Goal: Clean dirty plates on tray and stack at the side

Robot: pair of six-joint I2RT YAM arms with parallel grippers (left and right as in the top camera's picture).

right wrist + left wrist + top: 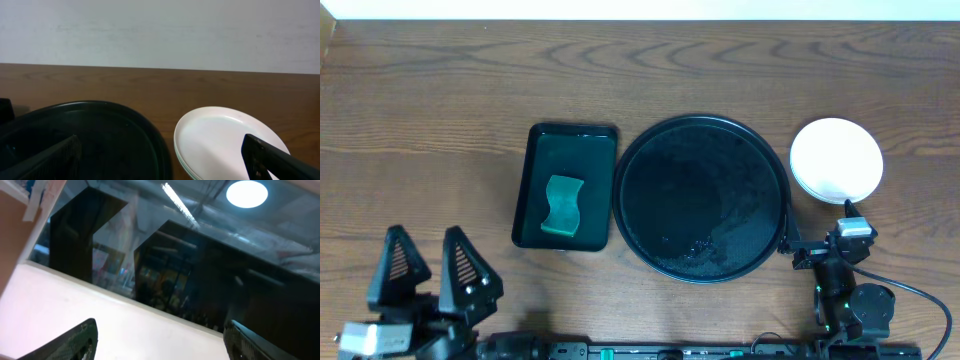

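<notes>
The plates [836,160] sit stacked on the table just right of the tray [700,198], a white one on top. In the right wrist view the stack of plates [225,137] shows a pale green edge under the white one. The round black tray [100,135] holds no plates. My right gripper [817,225] stands open near the table's front edge, one finger by the tray's rim and the other by the stack; in its own view the right gripper [162,167] is empty. My left gripper [425,240] is open at the front left, and the left gripper [160,350] faces wall and ceiling.
A rectangular dark green tray [570,131] lies left of the black tray with a green sponge [562,206] in it. Small wet drops [705,245] glint on the black tray's near side. A cable [920,300] loops at the front right.
</notes>
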